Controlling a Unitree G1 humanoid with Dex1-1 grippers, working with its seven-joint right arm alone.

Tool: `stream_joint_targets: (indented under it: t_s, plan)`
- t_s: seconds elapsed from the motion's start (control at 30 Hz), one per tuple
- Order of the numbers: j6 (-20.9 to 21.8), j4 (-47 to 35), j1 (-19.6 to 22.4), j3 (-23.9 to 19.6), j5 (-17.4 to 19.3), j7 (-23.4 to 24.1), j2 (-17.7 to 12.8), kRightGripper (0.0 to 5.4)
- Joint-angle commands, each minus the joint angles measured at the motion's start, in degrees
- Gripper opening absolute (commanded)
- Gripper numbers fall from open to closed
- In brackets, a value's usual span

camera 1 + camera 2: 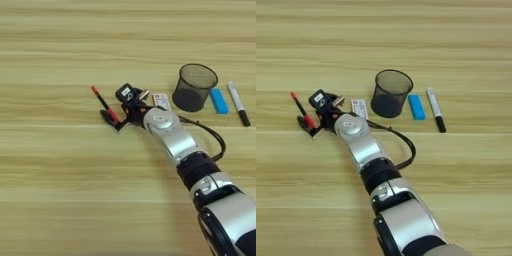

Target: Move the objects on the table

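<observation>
We note red-and-black pen (105, 107) lying on table (60, 175) left of centre, right gripper (116, 121) at its lower end, fingers seemingly pinching it, white box (161, 100) beside mesh cup (194, 87), blue eraser (218, 101), marker (238, 103) further right.

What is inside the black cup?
The black mesh cup looks empty: only its dark bottom shows. The near wall hides part of the inside, so something small there could stay unseen.
</observation>
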State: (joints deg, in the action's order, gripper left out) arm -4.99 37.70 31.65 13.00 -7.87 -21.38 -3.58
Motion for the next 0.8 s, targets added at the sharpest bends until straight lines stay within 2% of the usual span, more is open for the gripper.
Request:
stream_joint_targets:
  t_s: [0.03, 0.17, 0.4, 0.8]
  plan:
    - [-0.5, -3.8, 3.8, -0.9, -0.2, 1.2, -0.2, 5.35]
    - [-2.3, -3.3, 3.6, -0.5, 0.1, 0.2, 0.0, 5.35]
    - [-10.3, -1.6, 3.8, -1.7, 3.7, -4.6, 1.3, 5.35]
    - [-13.2, -2.4, 3.3, -0.7, 4.0, -7.2, 1.0, 5.35]
